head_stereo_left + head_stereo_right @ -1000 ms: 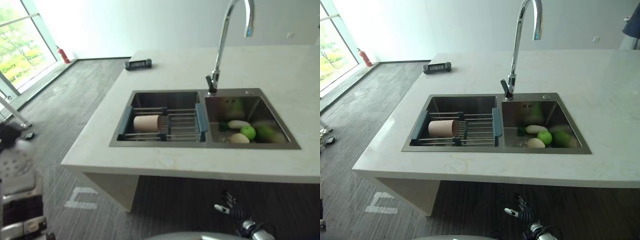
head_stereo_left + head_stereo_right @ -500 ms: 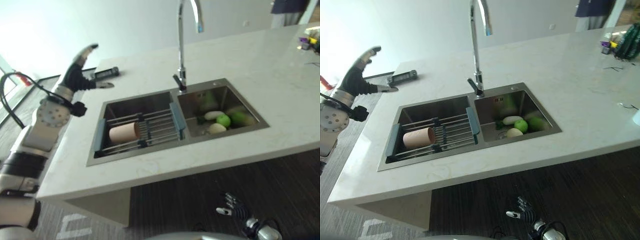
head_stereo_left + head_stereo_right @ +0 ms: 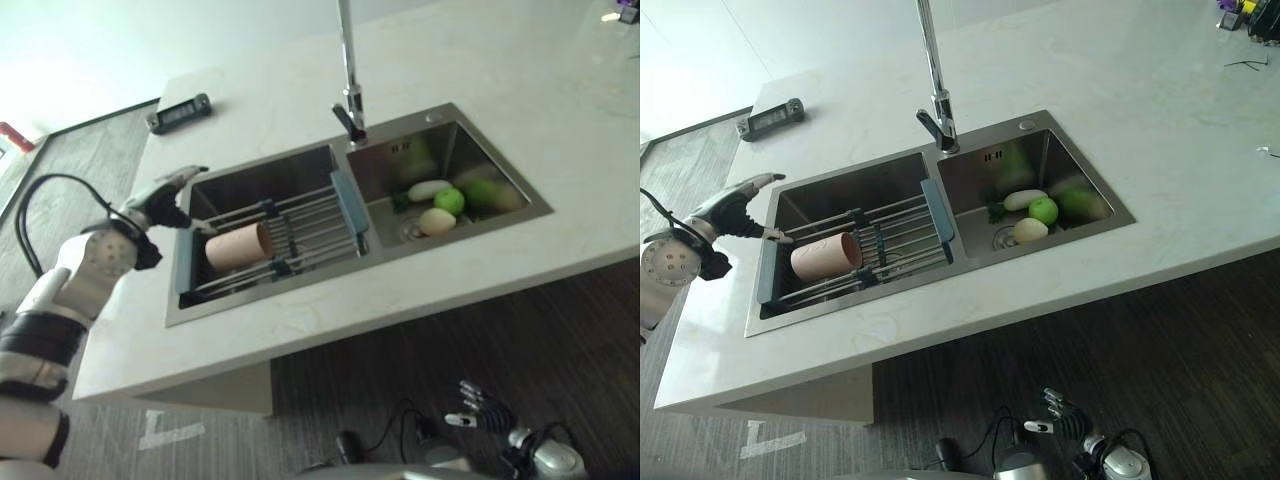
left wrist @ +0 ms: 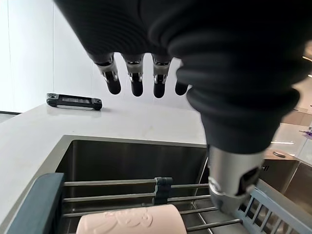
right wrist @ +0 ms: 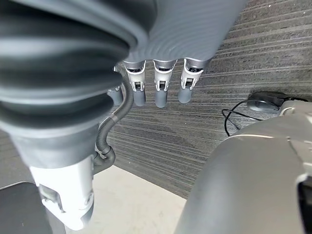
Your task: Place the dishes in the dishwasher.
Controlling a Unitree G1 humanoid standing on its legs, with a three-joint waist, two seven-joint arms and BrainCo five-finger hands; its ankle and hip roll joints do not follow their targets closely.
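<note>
The left hand (image 3: 740,213) hovers with fingers spread and relaxed just beside the pink cup (image 3: 826,257), holding nothing. The cup lies on its side on the drying rack (image 3: 902,240) in the sink's left basin (image 3: 845,186). The right hand (image 3: 478,411) hangs low above the floor, fingers loosely extended.

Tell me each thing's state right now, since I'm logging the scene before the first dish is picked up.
Pink cup: lying on its side on the rack, untouched.
Drying rack: spanning the left sink basin.
Vegetables: loose in the right basin.
Faucet: upright, no water seen running.
Black device: lying flat on the counter.
Left robot hand: open, above the rack's outer end.
Right robot hand: open, low by the floor.
</note>
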